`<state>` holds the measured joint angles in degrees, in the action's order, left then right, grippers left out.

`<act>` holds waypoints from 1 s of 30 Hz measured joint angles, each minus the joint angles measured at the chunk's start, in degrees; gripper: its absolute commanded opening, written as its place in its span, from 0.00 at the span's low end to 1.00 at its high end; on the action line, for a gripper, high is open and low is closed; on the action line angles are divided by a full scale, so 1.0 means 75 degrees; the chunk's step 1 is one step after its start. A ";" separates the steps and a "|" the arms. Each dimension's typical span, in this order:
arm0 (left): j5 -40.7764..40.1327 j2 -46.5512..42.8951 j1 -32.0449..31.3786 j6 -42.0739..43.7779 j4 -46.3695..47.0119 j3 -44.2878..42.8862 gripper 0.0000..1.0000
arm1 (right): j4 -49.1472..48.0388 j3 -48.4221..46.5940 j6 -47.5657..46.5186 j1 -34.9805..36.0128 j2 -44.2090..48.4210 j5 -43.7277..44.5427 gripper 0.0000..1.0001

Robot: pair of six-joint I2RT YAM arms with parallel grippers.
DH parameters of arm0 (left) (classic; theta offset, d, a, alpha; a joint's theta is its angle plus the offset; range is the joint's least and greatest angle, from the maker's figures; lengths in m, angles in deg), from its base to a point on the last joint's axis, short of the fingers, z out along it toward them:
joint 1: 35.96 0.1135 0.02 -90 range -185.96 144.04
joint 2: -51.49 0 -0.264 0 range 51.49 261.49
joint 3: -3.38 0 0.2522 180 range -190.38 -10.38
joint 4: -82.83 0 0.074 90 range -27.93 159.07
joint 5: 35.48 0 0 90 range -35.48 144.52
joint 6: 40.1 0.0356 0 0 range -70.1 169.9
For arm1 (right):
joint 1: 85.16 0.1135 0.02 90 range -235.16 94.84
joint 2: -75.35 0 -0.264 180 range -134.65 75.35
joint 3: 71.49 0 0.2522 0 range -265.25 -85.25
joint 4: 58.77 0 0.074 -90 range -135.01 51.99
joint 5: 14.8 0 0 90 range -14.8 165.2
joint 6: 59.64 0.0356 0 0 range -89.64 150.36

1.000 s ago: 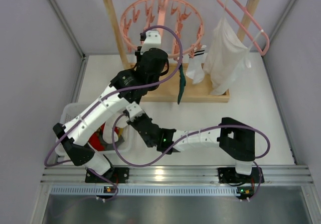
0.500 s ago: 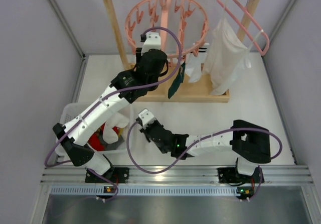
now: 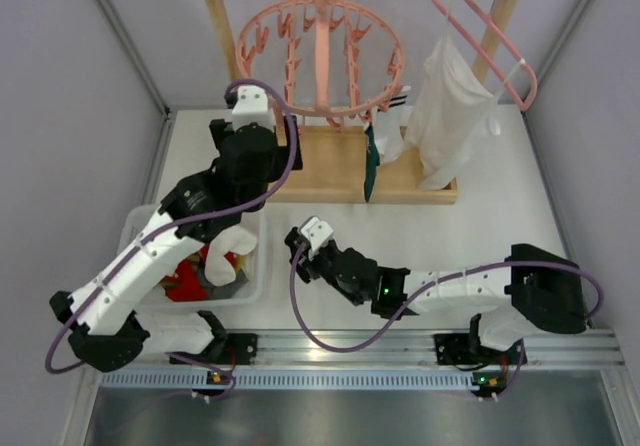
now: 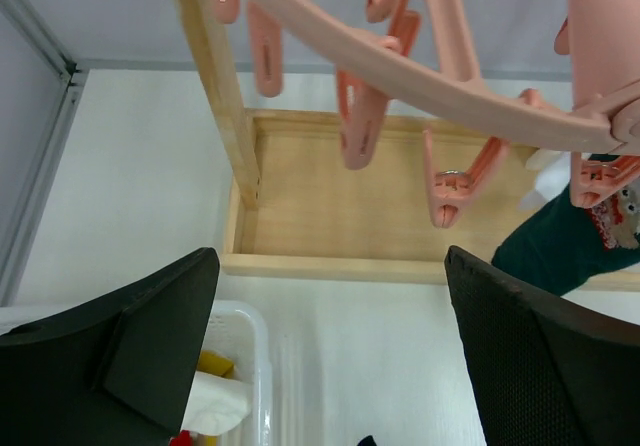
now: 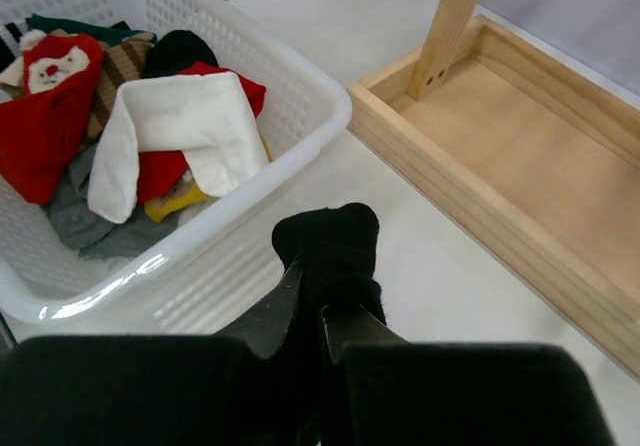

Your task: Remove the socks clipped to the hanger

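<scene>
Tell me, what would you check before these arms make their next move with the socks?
1. Open left claw: ok, fingers wide apart.
2. Grip of right claw on black sock: ok, shut on it.
3. That sock over basket: not ok, it hangs beside the rim, above the table.
4. Emptied hanger: not ok, teal sock and striped sock hang from it.
5. Aim of left claw at teal sock: not ok, it sits off to the right.
6. How firmly the clips hold: cannot tell.
</scene>
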<state>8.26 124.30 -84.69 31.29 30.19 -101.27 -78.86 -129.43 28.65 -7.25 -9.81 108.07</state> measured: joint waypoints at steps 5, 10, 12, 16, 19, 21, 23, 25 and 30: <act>0.0038 -0.1714 0.0000 -0.0373 0.0006 0.1102 0.98 | 0.0108 -0.0119 -0.0119 -0.0178 0.0163 -0.1020 0.00; -0.0152 -0.3722 0.0000 -0.0705 0.0015 0.2189 0.98 | 0.0475 -0.0997 -0.0353 -0.0318 -0.0064 -0.2439 0.00; -0.0274 -0.4418 0.0000 -0.0734 -0.0015 0.2445 0.98 | 0.0574 -0.1673 -0.0498 -0.0347 -0.0408 -0.2973 0.00; -0.0580 -0.5336 0.0000 -0.0729 -0.0017 0.2652 0.98 | 0.0761 -0.3101 -0.0772 -0.0364 -0.1265 -0.3923 0.00; -0.0749 -0.5659 0.0000 -0.0708 -0.0017 0.2687 0.98 | 0.0874 -0.4153 -0.0903 -0.0396 -0.1999 -0.4651 0.00; -0.0860 -0.5802 0.0000 -0.0670 -0.0015 0.2690 0.98 | 0.1000 -0.4989 -0.0953 -0.0452 -0.2617 -0.5144 0.00; -0.0976 -0.5890 0.0000 -0.0595 -0.0017 0.2690 0.98 | 0.1128 -0.5788 -0.0956 -0.0522 -0.3214 -0.5566 0.00; -0.1037 -0.5928 0.0000 -0.0519 -0.0017 0.2690 0.98 | 0.1268 -0.6639 -0.0941 -0.0615 -0.3861 -0.5986 0.00; -0.1268 -0.6047 0.0017 -0.0405 0.0029 0.2693 0.98 | 0.1801 -0.8990 -0.0711 -0.0851 -0.5694 -0.6714 0.36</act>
<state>-1.25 78.95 -84.56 28.25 30.41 -81.08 -65.35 -196.86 23.31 -13.63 -52.52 57.71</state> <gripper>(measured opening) 0.984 0.059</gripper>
